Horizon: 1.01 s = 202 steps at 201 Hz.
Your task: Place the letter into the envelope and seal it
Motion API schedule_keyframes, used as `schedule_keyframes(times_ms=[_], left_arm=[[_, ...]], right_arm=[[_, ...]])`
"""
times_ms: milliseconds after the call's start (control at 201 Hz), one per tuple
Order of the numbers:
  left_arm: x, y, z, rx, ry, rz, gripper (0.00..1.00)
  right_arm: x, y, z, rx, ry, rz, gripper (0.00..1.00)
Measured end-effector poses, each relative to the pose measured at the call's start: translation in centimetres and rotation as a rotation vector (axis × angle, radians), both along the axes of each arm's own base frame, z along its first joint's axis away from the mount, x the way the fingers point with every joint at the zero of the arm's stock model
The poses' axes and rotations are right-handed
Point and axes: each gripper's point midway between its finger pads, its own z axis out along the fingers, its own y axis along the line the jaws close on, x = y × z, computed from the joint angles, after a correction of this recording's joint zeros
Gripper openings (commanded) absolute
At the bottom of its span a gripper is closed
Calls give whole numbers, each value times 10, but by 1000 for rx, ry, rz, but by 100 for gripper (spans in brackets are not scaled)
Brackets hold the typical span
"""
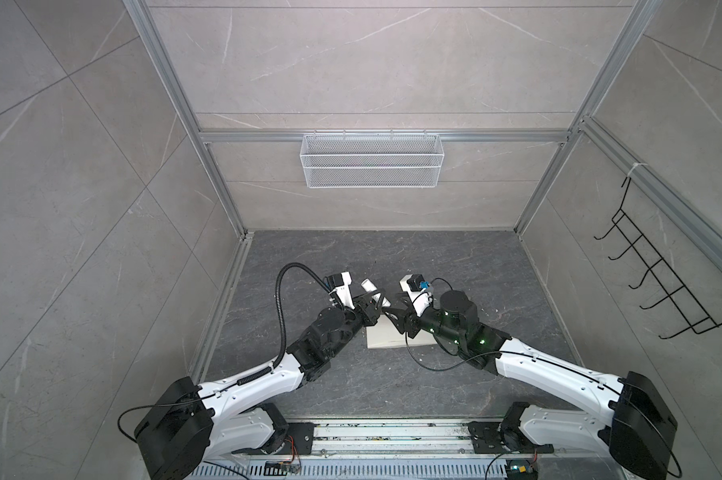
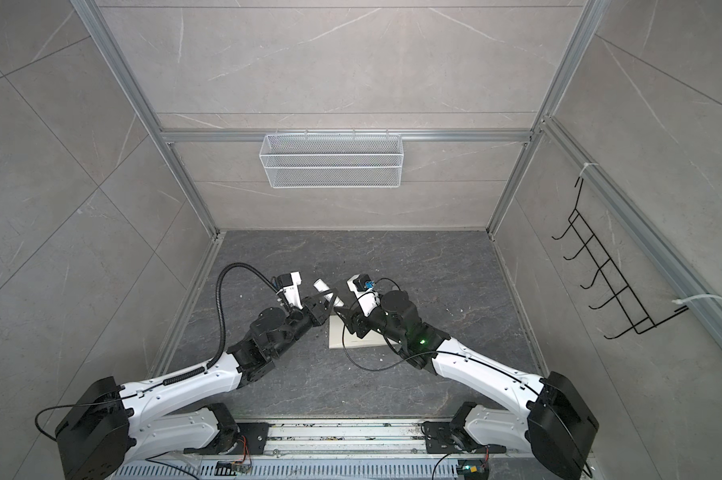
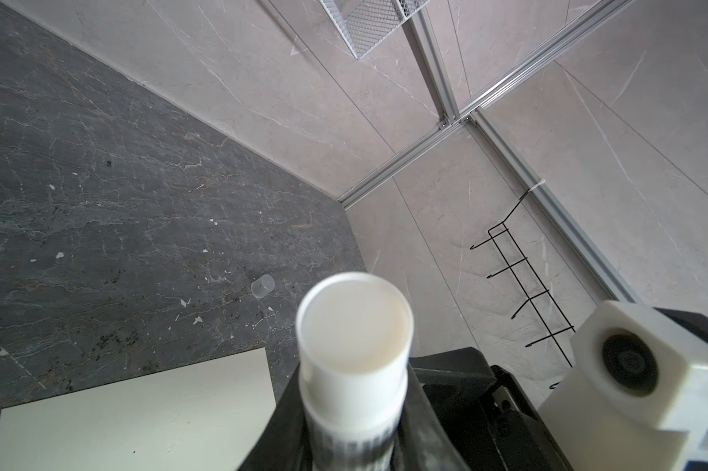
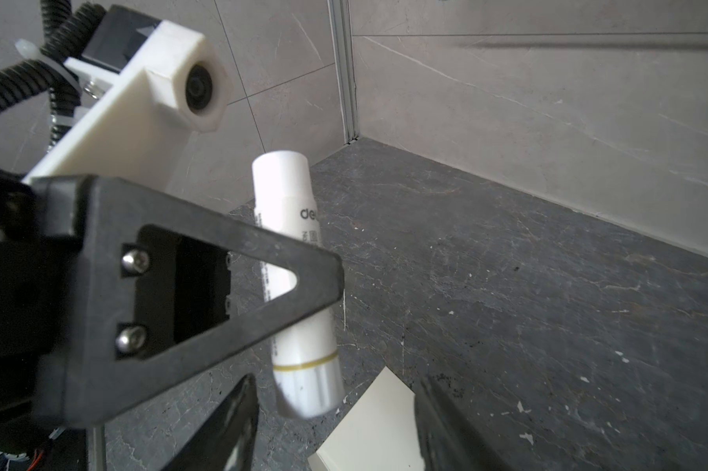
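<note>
The envelope (image 1: 382, 338) is lying flat on the dark table (image 1: 455, 270), directly under both wrists, cream-white and partly covered by the arms in both top views. It is looking thin, light and limp. This is paper that is likely to slide on the smooth slab and buckle if pushed, so I judge that pinching a free edge, or pinning it flat with 1 finger, is the safer hold.

The left gripper (image 3: 352, 444) is clamping a white tube (image 4: 283, 191) around its middle, tilted in the air near the envelope's far edge. The tube is looking rigid, smooth and a little slippery, probably a glue stick for the sealing. The right gripper (image 4: 334, 383) is standing with its 2 jaws apart on either side of the tube's banded lower end, not visibly touching it. A small clear cap (image 3: 262, 286) is sitting on the table, apart from the envelope.

The letter is showing in none of the 4 views, so whether it is inside the envelope I cannot tell. The envelope's flap and emblem are hiding under the arms, and whether the tube's end is capped is hard to make out.
</note>
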Motion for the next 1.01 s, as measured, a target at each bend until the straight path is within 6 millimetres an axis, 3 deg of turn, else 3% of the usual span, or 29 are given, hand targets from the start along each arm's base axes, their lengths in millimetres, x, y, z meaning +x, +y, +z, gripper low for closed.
schedule_keyframes(times_ms=[478,707,1006], left_arm=[[0,0,3,-37,10,1,0],[0,0,6,-46,4,0,0],[-1,-1,6,-46,5,-4,0]], right_arm=[[0,12,-8,7,32,46,37],[-1,14,-5,11,28,53,44],[1,13,-5,-3,20,45,39]])
